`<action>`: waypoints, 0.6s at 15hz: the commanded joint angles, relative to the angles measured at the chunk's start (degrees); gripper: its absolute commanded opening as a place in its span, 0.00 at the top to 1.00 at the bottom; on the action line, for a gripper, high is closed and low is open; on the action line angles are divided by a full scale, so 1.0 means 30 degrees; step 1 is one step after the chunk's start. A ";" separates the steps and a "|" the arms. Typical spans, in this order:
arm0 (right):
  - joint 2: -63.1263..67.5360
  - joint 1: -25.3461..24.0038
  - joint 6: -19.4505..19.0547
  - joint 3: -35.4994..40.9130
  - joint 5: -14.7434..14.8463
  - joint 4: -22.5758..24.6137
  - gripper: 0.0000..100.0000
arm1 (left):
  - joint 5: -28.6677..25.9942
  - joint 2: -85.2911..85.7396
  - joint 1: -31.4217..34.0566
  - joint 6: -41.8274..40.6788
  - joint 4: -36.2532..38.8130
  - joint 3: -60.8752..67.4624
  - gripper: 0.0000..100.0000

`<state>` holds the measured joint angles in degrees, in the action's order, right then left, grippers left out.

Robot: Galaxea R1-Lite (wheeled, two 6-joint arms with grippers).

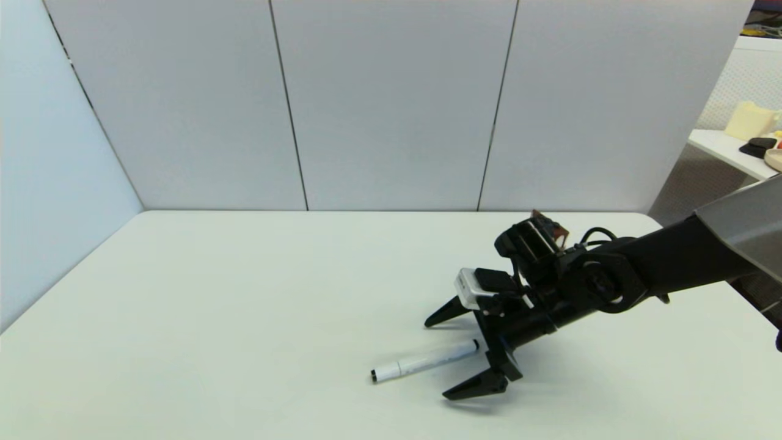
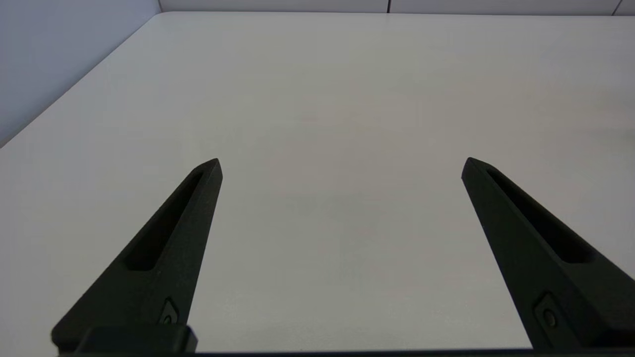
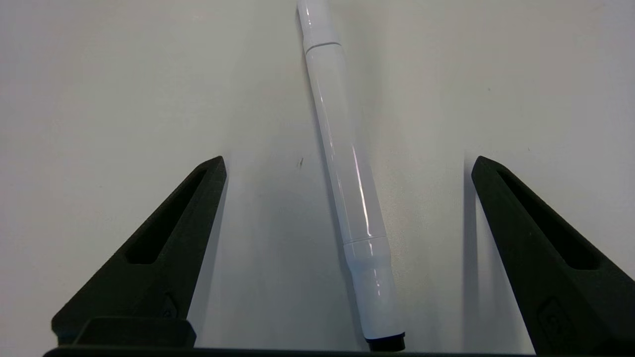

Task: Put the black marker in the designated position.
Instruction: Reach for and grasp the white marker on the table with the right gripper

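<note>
White-barrelled, the black marker (image 1: 424, 362) lies flat on the counter (image 1: 244, 318) between the spread fingers of the right end effector (image 1: 449, 357), untouched, seemingly straddled for pickup or just released.

A big white table (image 1: 244, 305) fills most of the room in front. Behind it stand pale grey wall panels (image 1: 391, 104) with thin dark lines between them. Another panel (image 1: 55, 165) runs along the left side. Far off to the right sits a second table (image 1: 727, 150) with a cream-coloured thing (image 1: 750, 120) and a small black thing (image 1: 757, 145) on it.
</note>
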<state>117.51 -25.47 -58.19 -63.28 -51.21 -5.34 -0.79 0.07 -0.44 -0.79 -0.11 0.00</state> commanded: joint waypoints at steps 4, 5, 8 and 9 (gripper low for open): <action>0.0148 -0.0007 -0.0087 0.0029 -0.0068 -0.0095 1.00 | 0.0000 0.0005 0.0000 0.0000 0.0007 0.0000 0.00; 0.0148 -0.0007 -0.0116 0.0059 -0.0068 -0.0095 1.00 | 0.0000 0.0005 0.0000 0.0000 0.0007 0.0000 0.00; 0.0148 0.0022 -0.0116 0.0059 -0.0097 0.0110 1.00 | 0.0000 0.0005 0.0000 0.0000 -0.0022 0.0000 0.00; 0.0148 0.0022 -0.0058 0.0059 -0.0097 0.0110 1.00 | 0.0000 0.0005 0.0000 0.0000 0.0007 0.0000 0.00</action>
<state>117.97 -25.44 -58.12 -63.11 -51.18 -5.06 -0.77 0.07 -0.44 -0.79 -0.11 0.00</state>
